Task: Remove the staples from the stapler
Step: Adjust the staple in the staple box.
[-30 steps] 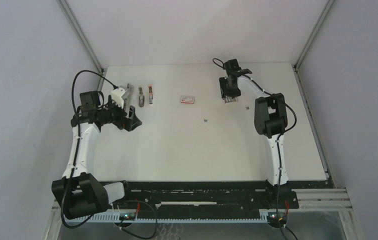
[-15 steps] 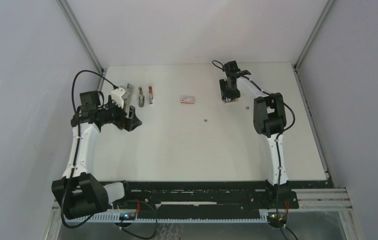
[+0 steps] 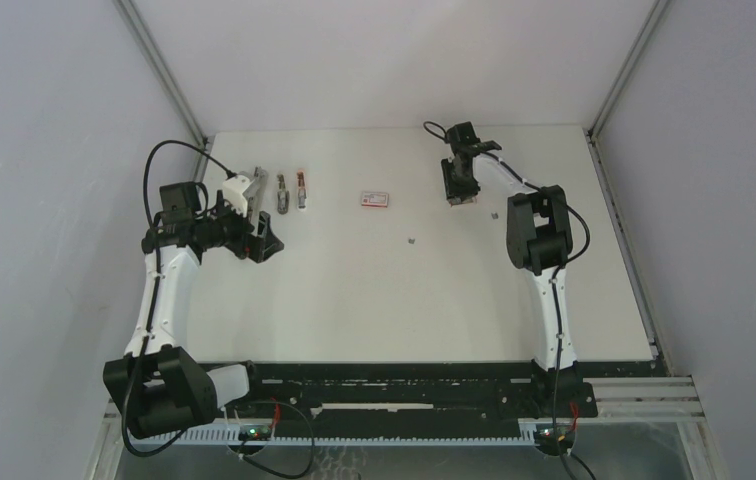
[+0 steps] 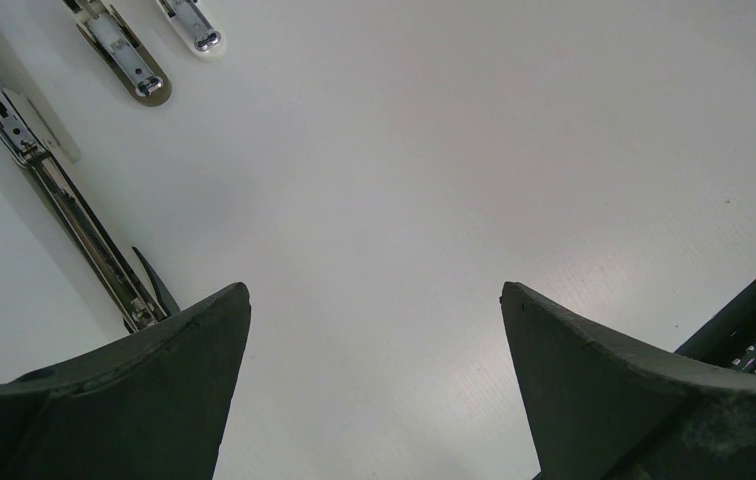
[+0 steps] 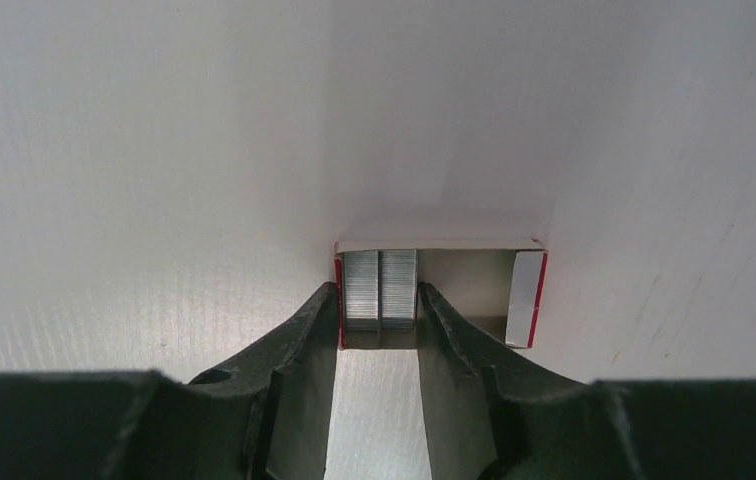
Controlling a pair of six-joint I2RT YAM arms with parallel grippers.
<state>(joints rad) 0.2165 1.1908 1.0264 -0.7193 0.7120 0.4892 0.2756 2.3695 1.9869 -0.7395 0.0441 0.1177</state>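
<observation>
Squeezing the staples (image 5: pixel 380 288) in their little box (image 5: pixel 526 290), our right fingers (image 5: pixel 294 350) grip both sides. Our left fingers (image 4: pixel 144 390) are wide open over the worktop (image 4: pixel 434 180).

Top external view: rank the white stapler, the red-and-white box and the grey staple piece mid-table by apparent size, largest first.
1. white stapler, clearly largest
2. red-and-white box
3. grey staple piece, barely a speck

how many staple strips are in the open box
2. The left staple strip and the right staple strip lie side by side at one end of the open box, between the right gripper fingers. Others may hide underneath.
</observation>
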